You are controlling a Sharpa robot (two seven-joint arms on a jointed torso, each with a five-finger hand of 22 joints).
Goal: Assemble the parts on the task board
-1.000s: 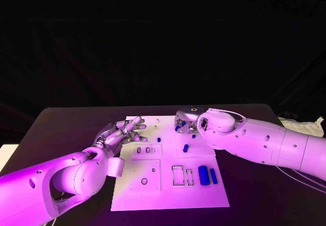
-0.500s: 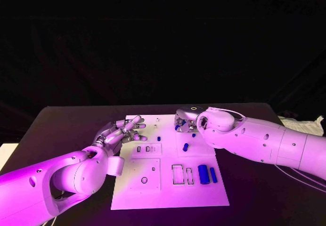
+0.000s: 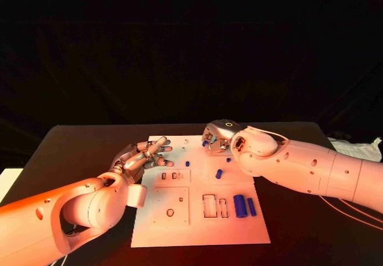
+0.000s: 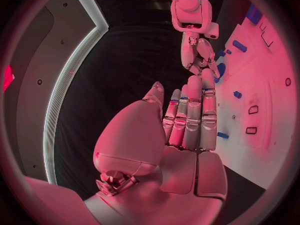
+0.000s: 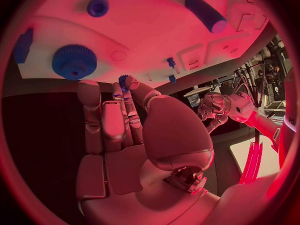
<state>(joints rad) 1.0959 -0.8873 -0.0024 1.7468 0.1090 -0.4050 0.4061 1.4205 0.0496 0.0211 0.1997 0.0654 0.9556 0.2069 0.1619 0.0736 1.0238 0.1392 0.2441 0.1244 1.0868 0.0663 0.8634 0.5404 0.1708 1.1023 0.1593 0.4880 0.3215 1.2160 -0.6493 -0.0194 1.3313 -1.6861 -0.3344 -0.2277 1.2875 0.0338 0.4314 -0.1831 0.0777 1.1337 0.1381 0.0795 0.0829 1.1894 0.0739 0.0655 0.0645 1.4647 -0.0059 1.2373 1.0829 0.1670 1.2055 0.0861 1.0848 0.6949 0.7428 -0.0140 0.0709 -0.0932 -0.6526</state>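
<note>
The white task board (image 3: 200, 221) lies mid-table. My right hand (image 3: 217, 137) hovers over its far end and pinches a small blue gear (image 5: 125, 80) between thumb and fingertips; the gear (image 3: 206, 143) shows as a blue spot under the hand. A larger blue gear (image 5: 75, 61) sits in the board just beyond it. My left hand (image 3: 144, 156) is at the board's left edge, fingers apart, holding nothing; its fingers (image 4: 190, 115) lie straight. Loose blue parts lie on the board: a thick cylinder (image 3: 238, 205), a thin bar (image 3: 250, 206), a peg (image 3: 218, 174) and a short peg (image 3: 187, 164).
The board (image 4: 265, 90) has several empty rectangular slots (image 3: 209, 205) and small holes (image 3: 169, 213). The black table (image 3: 79, 149) surrounds it. My two forearms flank the board on either side. A pale cloth (image 3: 355, 148) lies at the table's right edge.
My right hand has moved a little up and toward the board's far end with the small blue gear in it. The left hand has barely moved.
</note>
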